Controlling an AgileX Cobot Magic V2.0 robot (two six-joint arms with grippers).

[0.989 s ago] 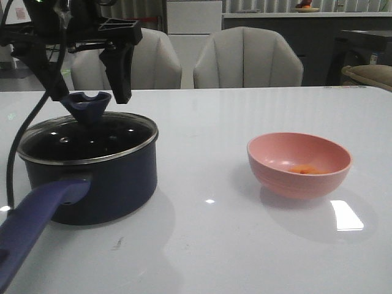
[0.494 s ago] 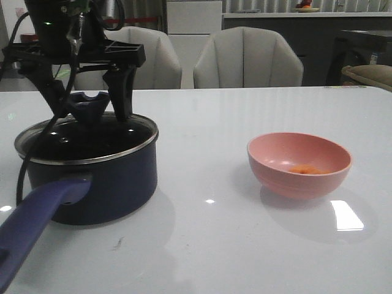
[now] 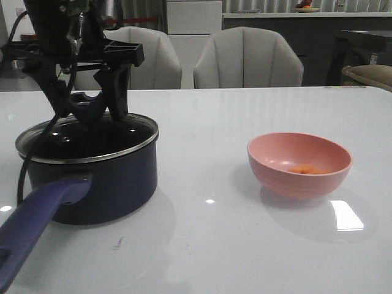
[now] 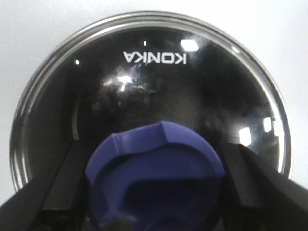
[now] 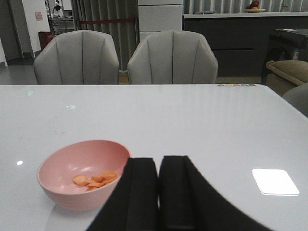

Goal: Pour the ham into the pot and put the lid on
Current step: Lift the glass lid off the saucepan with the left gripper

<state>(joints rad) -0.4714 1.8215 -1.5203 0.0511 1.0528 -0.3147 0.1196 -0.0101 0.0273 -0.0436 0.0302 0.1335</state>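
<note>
1. Leftmost, front view: the pot (image 3: 92, 177), dark navy, stands on the white table (image 3: 214, 245), its long purple-blue handle (image 3: 33, 223) running toward the camera at the near left edge.
2. The lid (image 3: 86, 138) sits on the pot, its metal rim tilted a little, the right side showing higher than the left. Whether it is fully seated, cannot tell.
3. Left gripper (image 3: 86, 101) hangs over the lid, jaws spread, one dark finger (image 3: 116, 92) on each side of the blue knob (image 3: 87, 105). In the left wrist view the knob (image 4: 154, 178) lies between the two fingers (image 4: 250, 178) with one close up against it on either side; contact is not clear.
4. Same wrist view: glass of the lid (image 4: 149, 86) dark and reflective, white lettering reading upside down, rim (image 4: 29, 110) bright all round.
5. Right of centre, well apart from the pot: pink bowl (image 3: 299, 164), upright on the table.
6. The ham (image 3: 304, 169), a few small orange bits, lies in the bowl's bottom. Right wrist view shows the slices (image 5: 95, 179) heaped together inside the bowl (image 5: 62, 192).
7. Right gripper (image 5: 158, 192): fingers pressed together, nothing between them, held above the table beside the bowl. Not seen in the front view.
8. Background: two grey chairs (image 3: 248, 58) behind the table.
</note>
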